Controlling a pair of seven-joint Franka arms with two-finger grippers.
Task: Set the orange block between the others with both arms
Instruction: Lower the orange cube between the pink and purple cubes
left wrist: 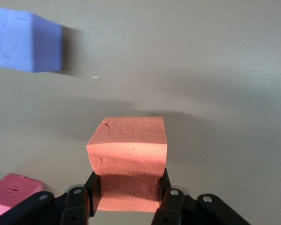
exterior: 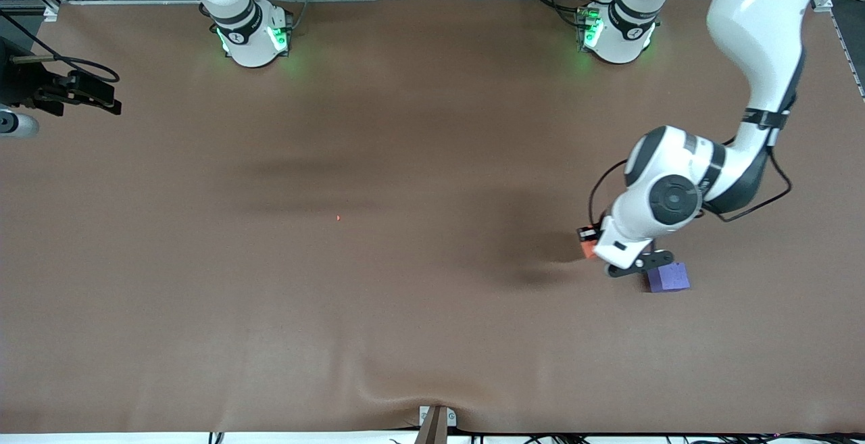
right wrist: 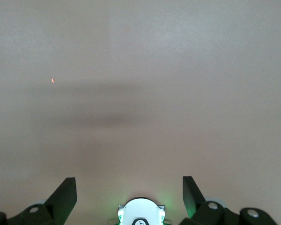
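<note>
The left gripper (left wrist: 129, 192) is squeezed shut on the orange block (left wrist: 127, 161). In the left wrist view the block fills the lower middle of the frame, with one black finger (left wrist: 94, 187) pressed on each side of it. The block looks lifted a little off the brown table (exterior: 405, 309); its shadow lies on the cloth past it.

In the front view the orange block (exterior: 586, 248) peeks out at the right middle of the frame, mostly hidden under the white left arm (exterior: 676, 194). That arm comes down from its base at the upper right.

The purple-blue cube (exterior: 669, 277) sits on the table just beside the gripper, a bit lower in the front frame. In the left wrist view it shows at the upper left. The red-pink cube (left wrist: 11, 193) shows only in the lower left corner of the left wrist view.

The right gripper (right wrist: 129, 194) waits with its fingers wide apart and nothing between them. It hangs over bare table, near the left edge of the front view. A tiny orange speck (exterior: 338, 217) lies on the cloth near the middle of the front frame.
</note>
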